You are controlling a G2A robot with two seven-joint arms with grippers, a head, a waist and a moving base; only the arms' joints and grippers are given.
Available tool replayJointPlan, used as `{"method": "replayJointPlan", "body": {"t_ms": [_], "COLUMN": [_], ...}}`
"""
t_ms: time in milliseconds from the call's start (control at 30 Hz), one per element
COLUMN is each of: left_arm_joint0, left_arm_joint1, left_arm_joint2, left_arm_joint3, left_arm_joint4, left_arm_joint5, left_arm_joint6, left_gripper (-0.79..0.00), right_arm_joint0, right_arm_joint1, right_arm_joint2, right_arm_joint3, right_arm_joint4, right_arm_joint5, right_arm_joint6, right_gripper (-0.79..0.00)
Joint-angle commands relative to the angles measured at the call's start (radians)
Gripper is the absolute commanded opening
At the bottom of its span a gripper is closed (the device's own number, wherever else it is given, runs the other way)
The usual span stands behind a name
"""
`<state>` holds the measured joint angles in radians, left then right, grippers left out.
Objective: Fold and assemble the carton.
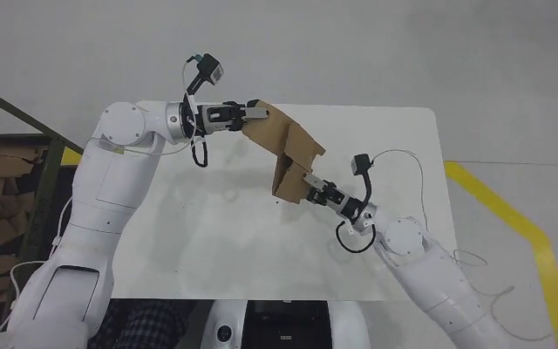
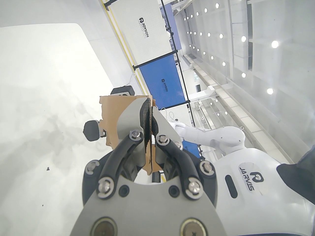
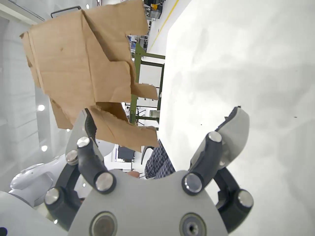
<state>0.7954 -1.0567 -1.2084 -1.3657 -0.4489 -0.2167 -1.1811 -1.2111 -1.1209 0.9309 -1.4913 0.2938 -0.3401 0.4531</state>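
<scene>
The carton [image 1: 288, 144] hangs over the middle of the table [image 1: 200, 253], between the two arms, and blocks the way across there. The left gripper [image 1: 256, 112] pinches its far end. The right gripper [image 1: 309, 181], spread wide, sits at its near end. A gripper could pass over the table's near left part. There may be room under the carton, but that is hard to see.

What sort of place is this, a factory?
Probably a big industrial hall or robot test floor: a yellow floor line, blue and white partition panels, and rows of ceiling lights.
</scene>
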Motion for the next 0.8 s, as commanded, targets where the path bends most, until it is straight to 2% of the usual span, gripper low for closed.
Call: {"method": "replayJointPlan", "body": {"t_ms": [0, 333, 767], "left_arm_joint0": [0.004, -0.002, -0.005], "left_arm_joint1": [-0.001, -0.005, 0.01], "left_arm_joint2": [0.005, 0.021, -0.02], "left_arm_joint3": [0.002, 0.072, 0.143], "left_arm_joint4": [-0.002, -0.026, 0.007], "left_arm_joint5": [0.0, 0.006, 0.009], "left_arm_joint6": [0.002, 0.006, -0.023], "left_gripper": [-0.785, -0.785, -0.785], "right_arm_joint0": [0.01, 0.017, -0.003], "right_arm_joint1": [-0.007, -0.022, -0.019], "right_arm_joint2": [-0.009, 0.02, 0.11], "right_arm_joint3": [0.003, 0.003, -0.051], "right_arm_joint4": [0.004, 0.101, 0.164], "right_arm_joint5": [-0.019, -0.066, -0.079], "right_arm_joint6": [-0.005, -0.005, 0.052], "right_gripper": [0.0, 0.0, 0.0]}}
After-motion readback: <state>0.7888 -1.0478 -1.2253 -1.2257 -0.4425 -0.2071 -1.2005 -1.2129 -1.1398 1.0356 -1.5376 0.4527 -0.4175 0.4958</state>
